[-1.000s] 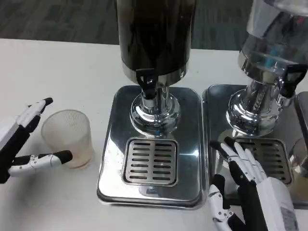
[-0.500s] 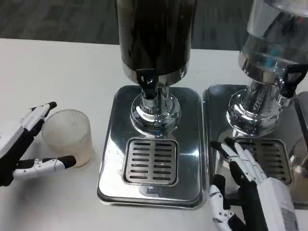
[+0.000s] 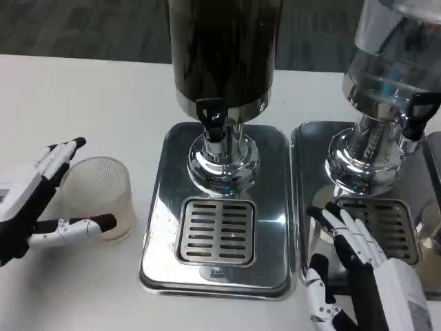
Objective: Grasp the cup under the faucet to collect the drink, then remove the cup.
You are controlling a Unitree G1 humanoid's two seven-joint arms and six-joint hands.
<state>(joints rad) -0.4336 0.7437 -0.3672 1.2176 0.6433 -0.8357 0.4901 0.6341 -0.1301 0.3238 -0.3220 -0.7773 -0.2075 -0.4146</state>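
Clear plastic, ribbed and thin-walled, the cup [image 3: 100, 198] stands upright on the white table [image 3: 83, 96] and sits in the open span of our left hand [image 3: 34, 207]. The fingers [image 3: 58, 157] reach along its far side and the thumb [image 3: 83, 226] lies along its near side, close to the wall or just touching it; we cannot tell which. We judge that the hand is spread around the cup, not yet holding it.

To our left hand's right lies the steel drip tray [image 3: 158, 227] of the dark dispenser [image 3: 222, 48], with its black faucet [image 3: 211, 114] above the slotted grate [image 3: 216, 231]. The cup is beside the tray, not on it.

To do this step well, we think the thumb and fingers should close evenly, gently enough not to buckle the soft wall, and at mid-height so the cup does not tip. Then we lift it over the tray's raised rim and set it on the grate beneath the spout.

Our right hand [image 3: 362, 269] rests with its fingers apart, holding nothing, over the near edge of the second tray [image 3: 310, 158], below the clear dispenser [image 3: 393, 55].
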